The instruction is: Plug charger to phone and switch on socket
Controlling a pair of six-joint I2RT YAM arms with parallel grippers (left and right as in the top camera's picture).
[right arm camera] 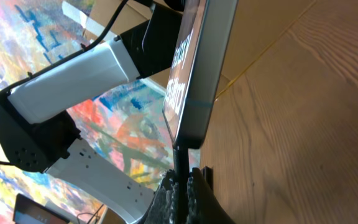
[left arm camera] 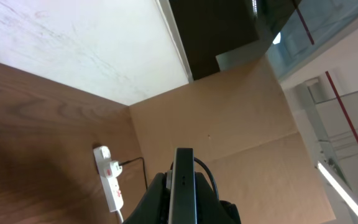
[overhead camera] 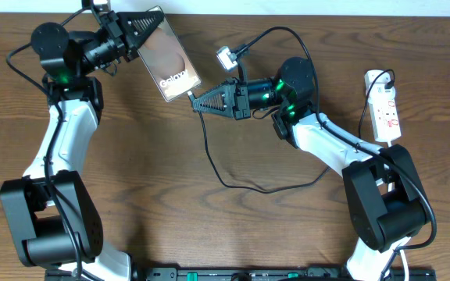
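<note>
Left fingers (overhead camera: 148,26) clamped on the top short end of the phone (overhead camera: 172,61), holding it tilted rather than flat at the far left-centre of the wooden surface (overhead camera: 155,179). White "Galaxy" lettering faces up in the overhead view. In the left wrist view the phone (left arm camera: 184,186) is seen edge-on, pinched between the two black fingers.

Right fingers (overhead camera: 195,102) are together, pinching the small connector tip of the charger (overhead camera: 209,152) right at the phone's lower short edge. In the right wrist view the thin black tip (right arm camera: 180,163) rises from between the fingers (right arm camera: 183,194) and meets the bottom edge of the phone (right arm camera: 199,68); cannot tell if it is fully seated.

The charger cable drops from the tip toward the near side, loops across the surface and runs off toward the right arm.

The socket (overhead camera: 386,105) lies flat at the right edge of the surface, well apart from the phone, with a black plug in its far end. It also shows in the left wrist view (left arm camera: 110,182). Switch position too small to tell
</note>
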